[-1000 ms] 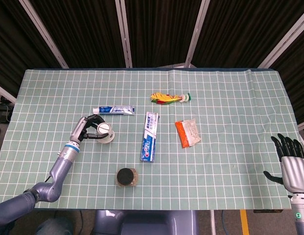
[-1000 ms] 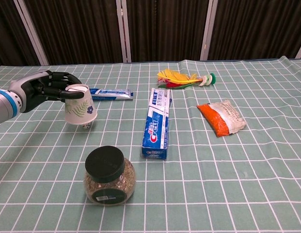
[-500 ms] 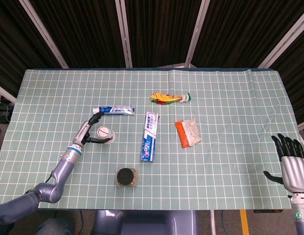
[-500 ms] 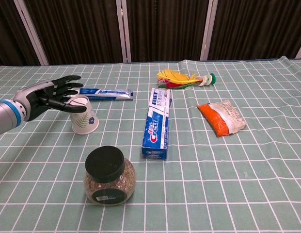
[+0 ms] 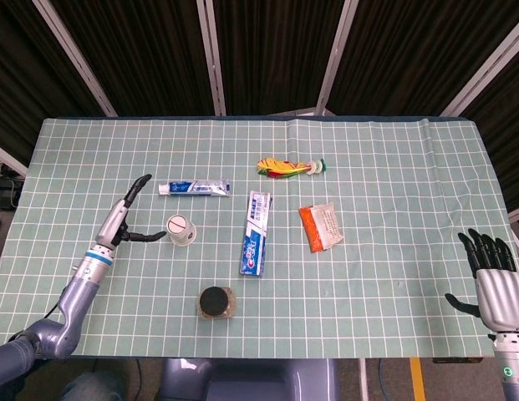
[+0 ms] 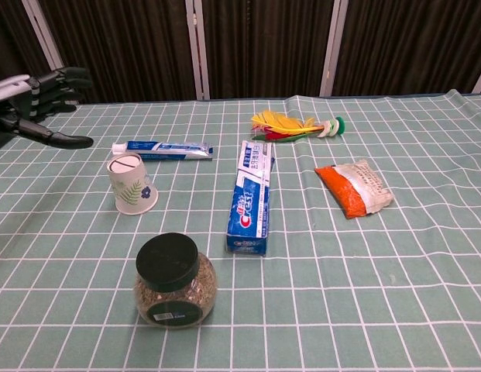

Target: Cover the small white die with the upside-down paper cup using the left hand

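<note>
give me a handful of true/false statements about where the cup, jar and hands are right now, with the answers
1. The paper cup stands upside down on the table. True.
2. The left hand grips the paper cup. False: it is open beside the cup, apart from it.
3. The jar has a black lid. True.
4. The toothpaste box lies between the cup and the orange packet. True.
5. The right hand holds the shuttlecock. False: it is empty at the table's near right edge.
</note>
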Motion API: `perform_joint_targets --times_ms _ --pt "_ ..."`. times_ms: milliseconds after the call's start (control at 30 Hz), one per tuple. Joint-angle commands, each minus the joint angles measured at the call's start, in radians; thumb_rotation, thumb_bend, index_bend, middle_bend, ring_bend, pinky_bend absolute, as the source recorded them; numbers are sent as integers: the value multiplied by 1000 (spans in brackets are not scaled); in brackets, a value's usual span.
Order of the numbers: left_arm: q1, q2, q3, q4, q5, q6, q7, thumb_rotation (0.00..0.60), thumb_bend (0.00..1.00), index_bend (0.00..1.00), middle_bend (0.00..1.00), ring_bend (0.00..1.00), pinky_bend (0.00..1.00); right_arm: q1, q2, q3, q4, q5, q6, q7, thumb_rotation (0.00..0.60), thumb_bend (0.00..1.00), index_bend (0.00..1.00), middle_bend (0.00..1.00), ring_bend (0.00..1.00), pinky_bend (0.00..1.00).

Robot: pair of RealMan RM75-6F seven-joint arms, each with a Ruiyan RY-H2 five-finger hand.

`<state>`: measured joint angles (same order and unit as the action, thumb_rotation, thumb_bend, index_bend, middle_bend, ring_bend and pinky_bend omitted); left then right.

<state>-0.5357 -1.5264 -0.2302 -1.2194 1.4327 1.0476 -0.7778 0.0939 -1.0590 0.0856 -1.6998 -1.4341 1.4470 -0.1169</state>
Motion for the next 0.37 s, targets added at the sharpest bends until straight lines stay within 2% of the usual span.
perform_joint_targets --times_ms 33,133,267,367 --pt "75 145 57 -121 70 125 299 600 0 0 0 0 0 0 3 -2 -4 -5 0 5 600 0 0 0 0 0" --pt "134 230 83 -225 45 174 520 600 0 0 0 0 0 0 6 -3 -8 -14 4 9 600 0 0 0 0 0" --pt "210 306 125 -351 5 231 738 600 0 0 0 0 0 -1 10 -5 -14 -24 9 15 600 0 0 0 0 0" --pt "244 341 151 -402 -7 254 809 600 0 0 0 0 0 -2 12 -7 -17 -29 9 19 600 0 0 0 0 0"
